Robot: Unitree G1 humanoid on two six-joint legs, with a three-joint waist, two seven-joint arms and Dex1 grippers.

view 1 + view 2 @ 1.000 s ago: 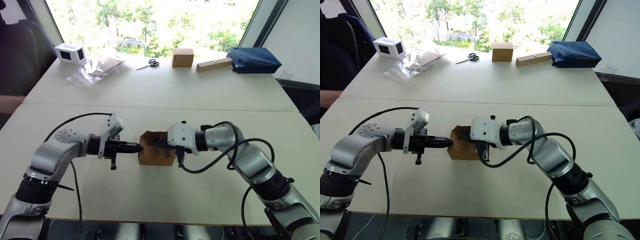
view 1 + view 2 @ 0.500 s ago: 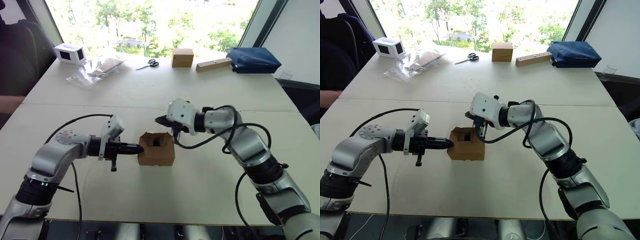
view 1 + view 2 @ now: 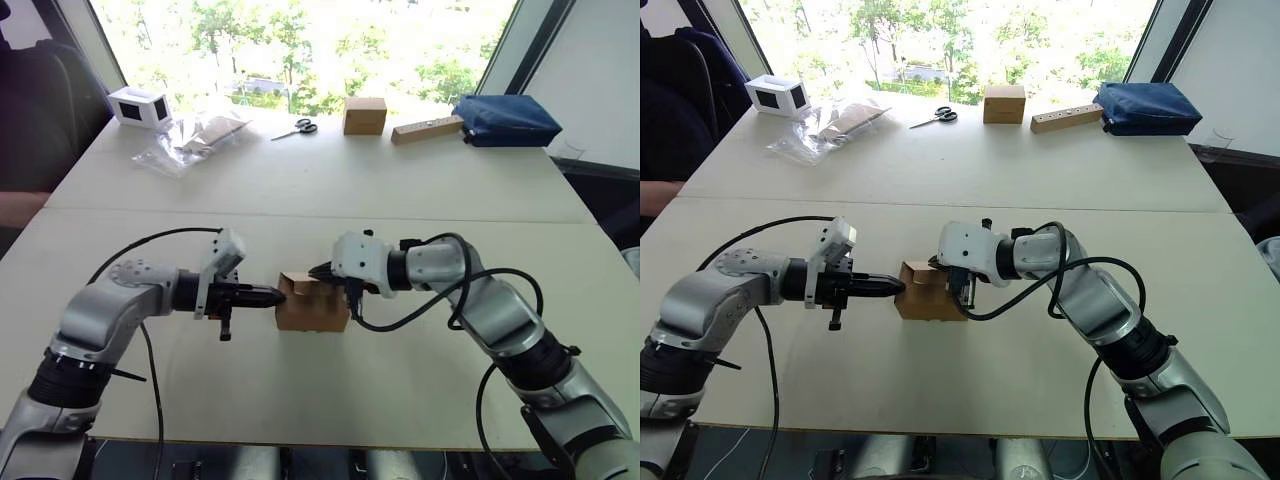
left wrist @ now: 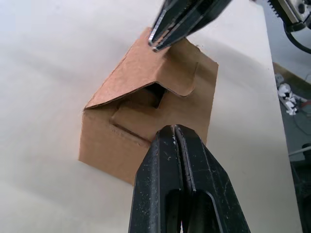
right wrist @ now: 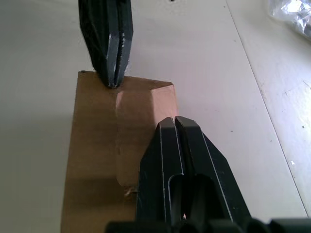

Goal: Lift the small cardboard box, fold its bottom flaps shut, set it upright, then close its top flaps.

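The small cardboard box (image 3: 312, 310) stands upright on the white table (image 3: 330, 390), between my two arms. Its top flaps (image 4: 155, 68) are partly folded: the tuck flap slants down over the opening, and a dark gap still shows beneath it. My right gripper (image 3: 318, 270) is shut, and its tips press on that flap from above. My left gripper (image 3: 279, 294) is shut too, with its tips against the box's upper left edge. In the right wrist view both pairs of fingertips (image 5: 112, 80) meet the box top. The bottom flaps are hidden under the box.
Along the table's far edge lie a white box with dark windows (image 3: 139, 106), clear plastic bags (image 3: 195, 138), scissors (image 3: 297, 127), a brown cardboard cube (image 3: 365, 115), a wooden block (image 3: 428, 129) and a blue bag (image 3: 505, 119).
My right gripper rose from the box's right side, went behind it, then came down on the tuck flap, which now covers most of the opening. The left gripper barely moved.
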